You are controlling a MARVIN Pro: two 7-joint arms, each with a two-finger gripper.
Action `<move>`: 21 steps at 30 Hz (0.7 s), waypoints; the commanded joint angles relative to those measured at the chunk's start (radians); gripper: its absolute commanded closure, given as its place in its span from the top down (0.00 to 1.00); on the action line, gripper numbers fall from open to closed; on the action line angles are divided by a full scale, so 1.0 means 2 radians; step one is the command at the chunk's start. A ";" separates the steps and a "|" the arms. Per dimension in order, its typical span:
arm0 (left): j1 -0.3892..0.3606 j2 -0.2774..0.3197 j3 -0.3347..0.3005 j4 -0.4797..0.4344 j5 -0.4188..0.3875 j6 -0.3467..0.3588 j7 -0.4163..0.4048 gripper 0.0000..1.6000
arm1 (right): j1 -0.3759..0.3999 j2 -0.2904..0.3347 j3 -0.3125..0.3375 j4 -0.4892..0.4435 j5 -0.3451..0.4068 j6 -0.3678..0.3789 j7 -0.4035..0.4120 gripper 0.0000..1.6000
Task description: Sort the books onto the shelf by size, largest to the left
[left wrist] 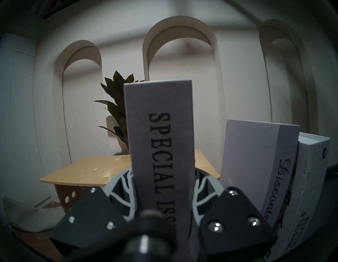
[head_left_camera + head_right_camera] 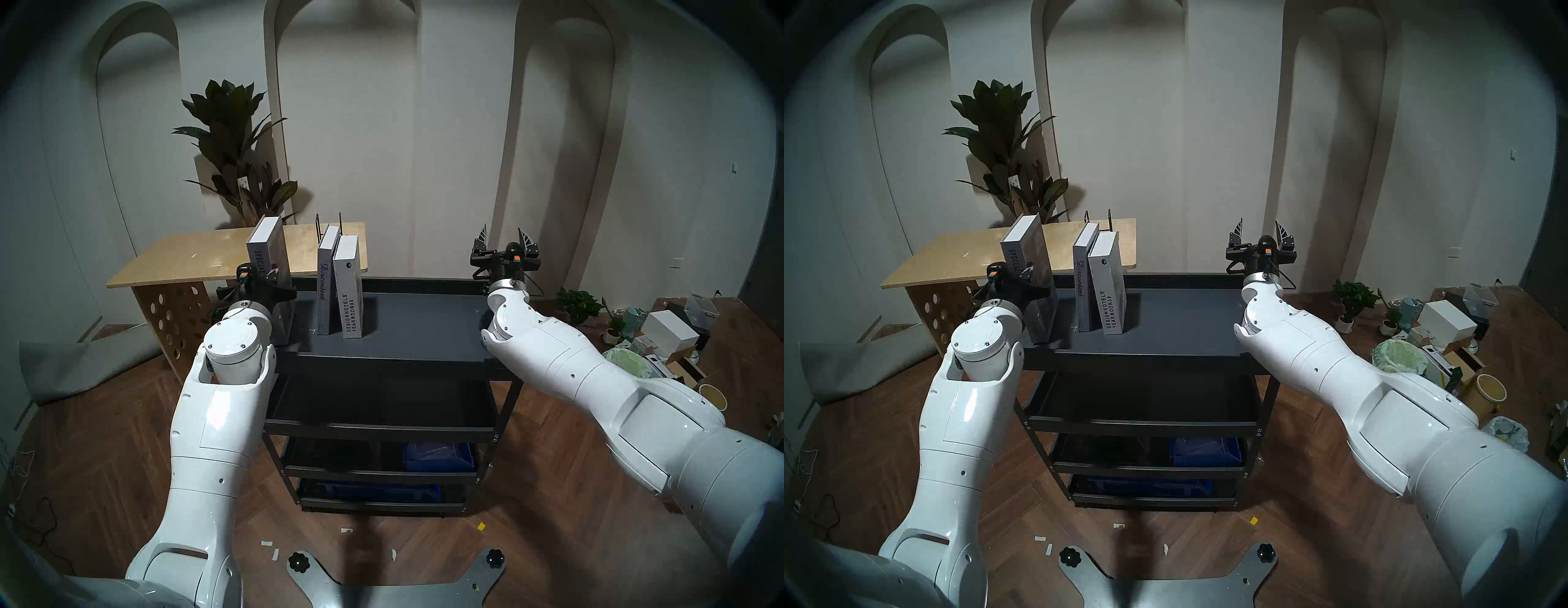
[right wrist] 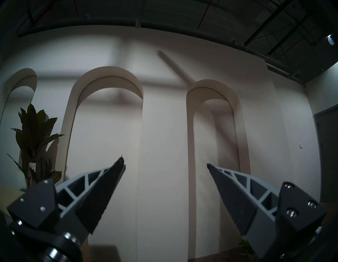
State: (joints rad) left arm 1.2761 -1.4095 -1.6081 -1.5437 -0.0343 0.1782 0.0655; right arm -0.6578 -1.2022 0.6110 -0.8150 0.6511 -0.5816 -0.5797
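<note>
Head left view. Left hand (image 2: 271,282): clamped on the spine of the SPECIAL ISSUE book (image 2: 267,250), which stands upright at the left end of the shelf (image 2: 424,327), leaning slightly. Whether its foot rests on the tray cannot be told; the wrist hides it. Discontent (image 2: 326,288) and Yearbook (image 2: 350,293): upright, touching each other, left of the shelf's middle, a gap between them and the held book. Right hand (image 2: 505,244): fingers spread wide, empty, raised over the shelf's right rear corner, well apart from all books. Desk (image 2: 203,259): plywood, behind the shelf, bare.

Head right view. Same layout. Order reads tallest, thin, shortest from left to right, so the sorting looks nearly finished; the step in hand is judged to be setting the tall book down.

Left wrist view. Fingers (image 1: 126,186) press both covers of SPECIAL ISSUE (image 1: 161,139) well up the spine. Discontent (image 1: 256,164) and Yearbook (image 1: 311,173) stand just to the right, Discontent tilted against its neighbour.

Right wrist view. Fingertips (image 3: 117,168) far apart, nothing between them; only wall and a plant (image 3: 34,139) ahead.

Handling note. Bring the book square and fully seated inside the rim before loosening; let go slowly, withdraw straight back along the spine line, and avoid brushing Discontent, which would likely topple easily.
</note>
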 commanded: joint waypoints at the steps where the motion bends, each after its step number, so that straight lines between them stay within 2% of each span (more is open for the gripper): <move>1: -0.028 0.008 0.005 0.010 -0.005 -0.016 -0.019 0.00 | -0.006 0.029 0.003 -0.060 -0.004 0.030 -0.022 1.00; 12: -0.059 0.013 0.014 0.058 -0.002 -0.042 -0.023 0.00 | -0.029 0.066 0.008 -0.138 0.000 0.088 -0.052 1.00; 14: -0.062 0.013 0.016 0.066 -0.001 -0.047 -0.023 0.00 | -0.036 0.078 0.010 -0.164 0.003 0.105 -0.059 1.00; 15: -0.064 0.012 0.017 0.070 0.000 -0.050 -0.023 0.00 | -0.034 0.074 0.010 -0.155 0.002 0.105 -0.059 1.00; 21: -0.069 0.011 0.016 0.081 -0.001 -0.050 -0.022 0.00 | -0.048 0.098 0.015 -0.208 0.012 0.144 -0.072 1.00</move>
State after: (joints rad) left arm 1.1848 -1.3850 -1.5714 -1.3911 -0.0354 0.0938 0.0175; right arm -0.7449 -1.0663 0.6221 -1.1215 0.6559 -0.3553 -0.6985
